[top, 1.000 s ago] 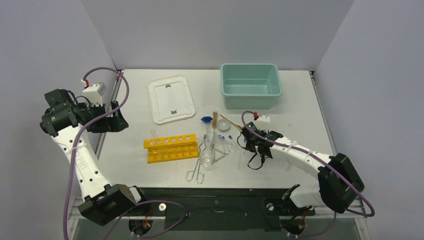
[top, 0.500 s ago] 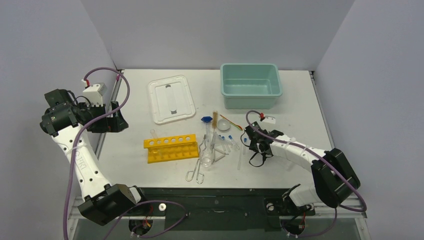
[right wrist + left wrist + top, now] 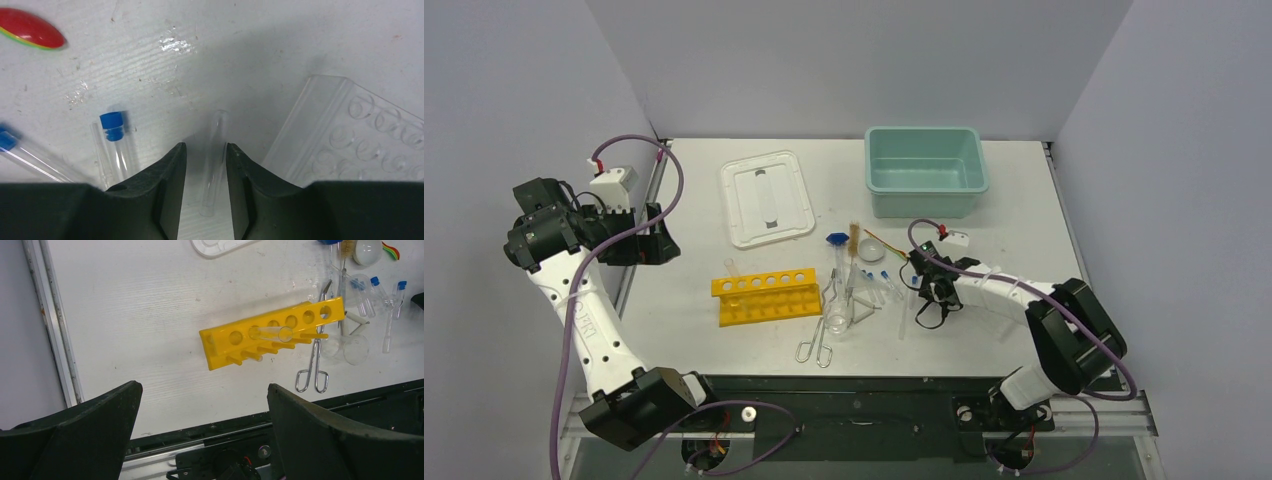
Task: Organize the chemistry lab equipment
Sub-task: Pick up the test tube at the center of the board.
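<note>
Overhead view of a white table (image 3: pixel 1024 200) scattered with chemistry lab equipment. The right gripper (image 3: pixel 206 150) is reaching down at the right of the cluster, its two dark fingers straddling a clear glass tube (image 3: pixel 216 150) that is lying flat on the table. The jaws are standing narrow, close on either side of the tube, with a thin strip of table showing on one side, so the tube is not looking clamped. In the wrist view a blue-capped vial (image 3: pixel 114 132) is lying at nine o'clock of the tube, apart from it; a clear tray with round wells (image 3: pixel 360 130) is sitting at three o'clock. The left gripper (image 3: pixel 202 390) is hovering wide open and empty at the table's nine o'clock edge. From the right gripper, the yellow holed rack (image 3: pixel 766 295) is sitting at nine o'clock; the teal tub (image 3: pixel 924 205) is standing at twelve o'clock. The step in hand is looking like picking up this loose tube. The next move is calling for a gentle, centred squeeze, then a level lift, since smooth round glass is likely to roll or slip.
</note>
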